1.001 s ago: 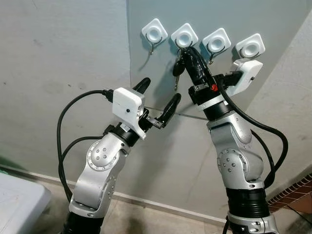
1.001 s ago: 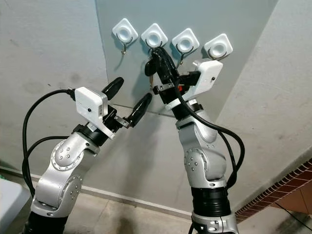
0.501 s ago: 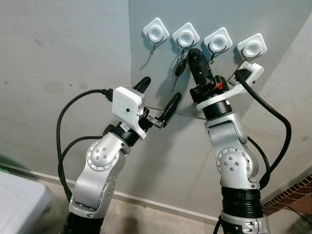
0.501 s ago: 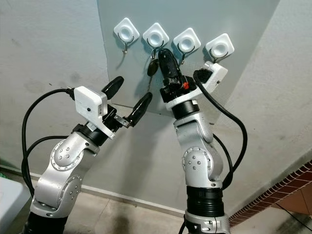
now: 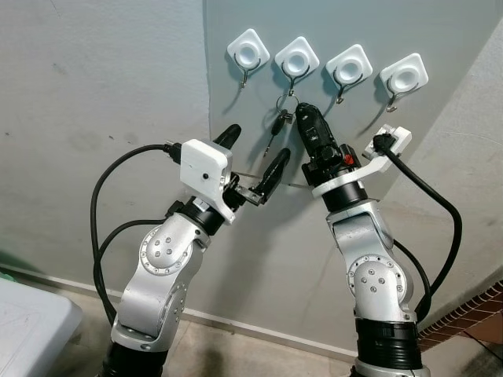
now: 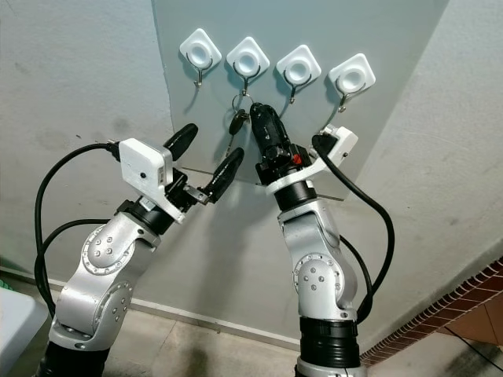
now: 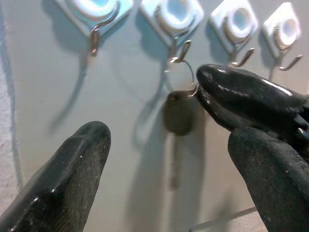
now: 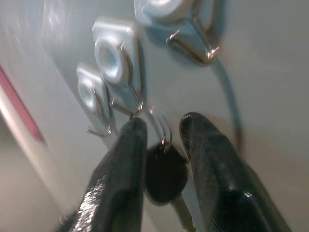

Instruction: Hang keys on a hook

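A dark key on a metal ring hangs from the second white hook in a row on a grey wall panel. My right gripper points up just right of and below the ring, fingers slightly open. In the right wrist view the key hangs past the gap between the fingertips. My left gripper is open below and left of the key, holding nothing. The left wrist view looks between its fingers at the key and ring.
The other three hooks are bare. A pale bin lid sits at the lower left and a brick-patterned floor at the lower right. Black cables loop beside both arms.
My right gripper has drawn down and back from the second hook and its wrist has turned. The key now hangs from the hook beside the fingertips. The left arm has stayed put.
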`<state>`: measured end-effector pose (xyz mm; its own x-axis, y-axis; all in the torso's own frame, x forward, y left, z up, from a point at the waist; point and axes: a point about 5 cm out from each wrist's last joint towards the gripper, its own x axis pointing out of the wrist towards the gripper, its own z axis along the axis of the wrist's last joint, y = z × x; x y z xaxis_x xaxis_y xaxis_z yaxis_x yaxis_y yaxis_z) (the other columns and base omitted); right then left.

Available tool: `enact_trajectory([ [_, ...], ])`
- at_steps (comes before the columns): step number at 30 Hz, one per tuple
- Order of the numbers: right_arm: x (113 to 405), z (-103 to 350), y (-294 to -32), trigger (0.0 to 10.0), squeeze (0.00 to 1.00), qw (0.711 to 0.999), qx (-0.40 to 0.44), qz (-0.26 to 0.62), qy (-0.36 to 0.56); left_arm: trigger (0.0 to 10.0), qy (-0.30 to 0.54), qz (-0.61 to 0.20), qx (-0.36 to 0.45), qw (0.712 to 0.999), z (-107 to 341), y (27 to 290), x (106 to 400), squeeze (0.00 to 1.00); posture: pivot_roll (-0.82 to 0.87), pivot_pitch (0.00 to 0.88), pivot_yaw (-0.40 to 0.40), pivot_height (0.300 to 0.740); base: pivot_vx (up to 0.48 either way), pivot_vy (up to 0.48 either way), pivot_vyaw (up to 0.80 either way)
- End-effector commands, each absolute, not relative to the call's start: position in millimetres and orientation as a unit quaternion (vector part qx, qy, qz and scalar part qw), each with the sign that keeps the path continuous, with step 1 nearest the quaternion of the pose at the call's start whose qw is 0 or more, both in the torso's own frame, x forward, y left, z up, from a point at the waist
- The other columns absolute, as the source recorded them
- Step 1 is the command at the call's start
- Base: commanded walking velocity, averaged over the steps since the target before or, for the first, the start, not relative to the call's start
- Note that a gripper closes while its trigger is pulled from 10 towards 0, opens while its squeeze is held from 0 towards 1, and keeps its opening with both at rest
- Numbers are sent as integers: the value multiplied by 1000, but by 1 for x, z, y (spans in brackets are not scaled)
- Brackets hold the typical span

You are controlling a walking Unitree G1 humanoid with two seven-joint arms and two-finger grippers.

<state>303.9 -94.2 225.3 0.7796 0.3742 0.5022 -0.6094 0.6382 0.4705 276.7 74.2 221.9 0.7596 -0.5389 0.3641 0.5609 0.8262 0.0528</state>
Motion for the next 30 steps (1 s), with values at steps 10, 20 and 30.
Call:
enact_trajectory([
  [10, 294, 188, -102, 10000, 1000, 939, 149, 259, -169, 10000, -154, -218, -38, 963, 201, 97, 290, 0, 49, 51, -43, 740, 0, 0, 0],
  [20, 290, 143, -130, 10000, 1000, 970, 78, 193, -123, 10000, -135, -167, -17, 976, 175, 113, 294, 0, 39, 34, -37, 740, 0, 0, 0],
  [30, 281, 97, -161, 10000, 1000, 992, 50, 100, -61, 10000, -78, -154, -79, 982, 141, 122, 295, 0, 28, 21, -32, 740, 0, 0, 0],
])
